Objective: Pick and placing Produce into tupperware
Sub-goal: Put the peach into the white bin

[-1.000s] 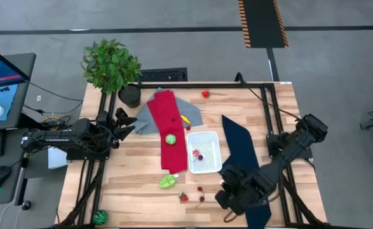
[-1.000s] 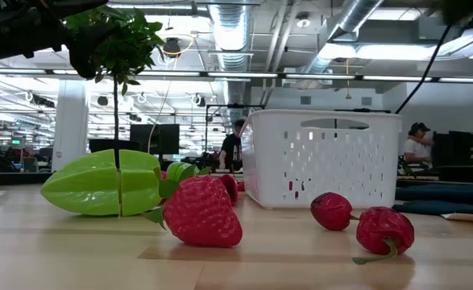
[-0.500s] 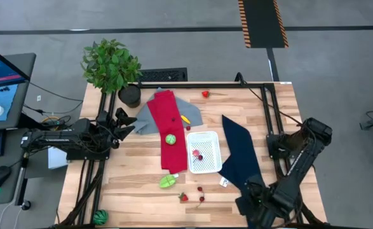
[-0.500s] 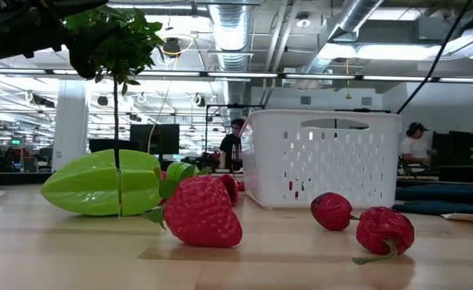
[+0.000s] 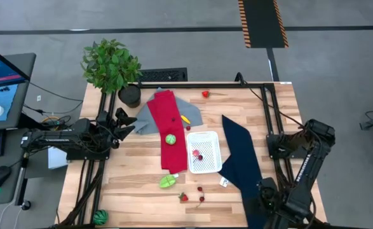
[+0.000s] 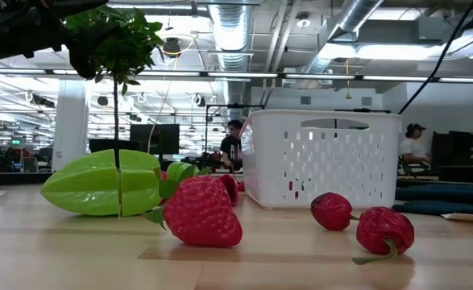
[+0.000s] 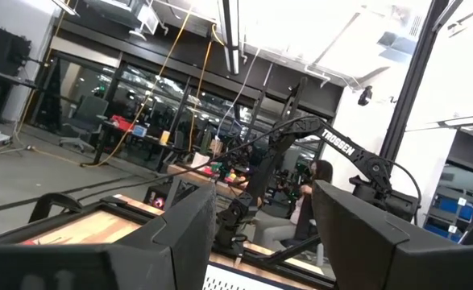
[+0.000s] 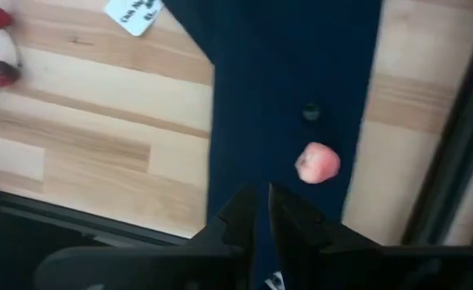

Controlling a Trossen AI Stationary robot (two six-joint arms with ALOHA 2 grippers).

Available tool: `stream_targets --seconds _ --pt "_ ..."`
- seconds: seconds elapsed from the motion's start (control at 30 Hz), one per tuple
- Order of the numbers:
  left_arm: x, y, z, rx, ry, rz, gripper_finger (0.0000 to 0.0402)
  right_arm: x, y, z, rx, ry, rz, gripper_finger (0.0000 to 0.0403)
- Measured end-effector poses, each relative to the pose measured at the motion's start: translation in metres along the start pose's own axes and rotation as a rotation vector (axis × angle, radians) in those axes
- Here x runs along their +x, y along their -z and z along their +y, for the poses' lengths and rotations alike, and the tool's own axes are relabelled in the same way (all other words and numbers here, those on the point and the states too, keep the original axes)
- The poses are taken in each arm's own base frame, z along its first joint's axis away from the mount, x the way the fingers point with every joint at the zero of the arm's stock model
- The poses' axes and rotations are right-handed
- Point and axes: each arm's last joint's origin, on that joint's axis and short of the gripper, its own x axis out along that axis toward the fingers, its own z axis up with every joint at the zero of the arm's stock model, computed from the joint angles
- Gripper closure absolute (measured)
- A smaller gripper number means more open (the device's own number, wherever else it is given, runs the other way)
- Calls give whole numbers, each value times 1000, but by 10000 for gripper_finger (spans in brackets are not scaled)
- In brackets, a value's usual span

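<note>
Poised low over the navy cloth (image 8: 284,80) at the near edge of the wooden table (image 5: 142,172), with the right gripper (image 8: 260,201) all but pressed together and pinching nothing.

Just beyond those fingertips, lying on the cloth, a small pink fruit (image 8: 317,162). Farther in, beside the cloth, the white tupperware (image 5: 203,133) with red pieces (image 5: 197,154) inside. On the bare boards in front of it, a green starfruit (image 6: 99,184), a strawberry (image 6: 204,211) and two red cherries (image 6: 383,229). Resting on the red cloth (image 5: 167,114), a round green fruit (image 5: 171,138). Parked at the table's left edge, with fingers spread and empty, the left gripper (image 5: 128,123). At the far left corner, a potted plant (image 5: 110,63). Behind, under exposed ducts and strip lights, an open workshop with a person (image 6: 234,141) at a desk.
</note>
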Motion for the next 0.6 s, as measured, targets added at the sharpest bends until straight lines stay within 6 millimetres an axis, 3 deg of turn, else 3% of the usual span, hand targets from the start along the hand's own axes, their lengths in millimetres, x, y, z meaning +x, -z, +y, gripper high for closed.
stream_targets --seconds 0.6 --pt "0 0 1 -5 -22 -7 205 0 -5 -3 -68 32 -49 329"
